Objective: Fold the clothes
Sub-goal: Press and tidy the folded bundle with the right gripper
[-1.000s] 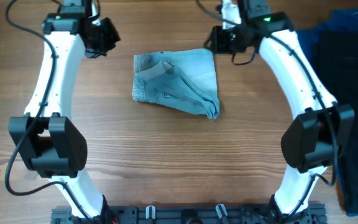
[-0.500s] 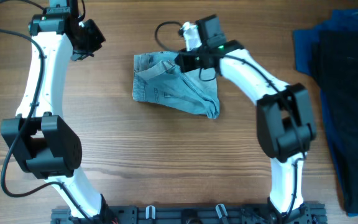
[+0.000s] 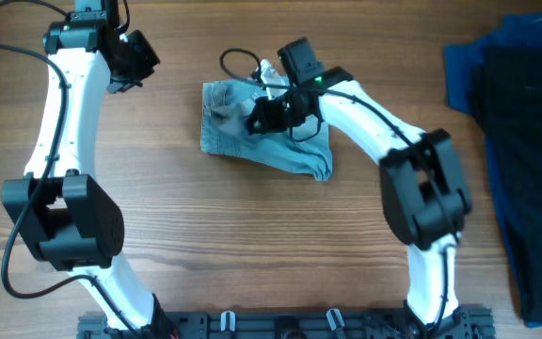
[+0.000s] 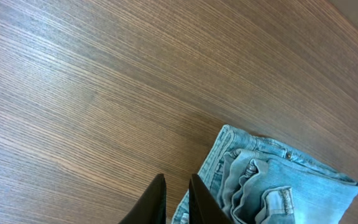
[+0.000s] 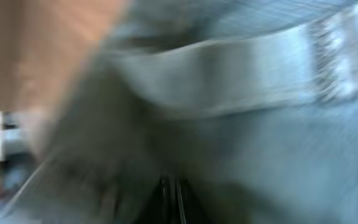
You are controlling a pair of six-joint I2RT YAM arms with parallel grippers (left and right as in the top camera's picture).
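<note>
We find the denim shorts (image 3: 285, 151) lying rumpled at the far middle of the table (image 3: 252, 254). The right gripper (image 3: 258, 113) is on them with jaws pressed together; whether it has caught cloth is unclear. The left gripper (image 4: 177, 182) has jaws barely parted and holds nothing. We judge this the first fold, and lifting calls for a confirmed pinch.

The table (image 4: 92, 87) is matt wood with fine straight grain. The shorts (image 4: 291, 186) are faded, coarse-woven denim with stitched seams. The arms (image 3: 64, 113) have glossy white plastic shells and matt black joints. The blue cloth (image 3: 461, 75) and black garment (image 3: 534, 169) look matt.
</note>
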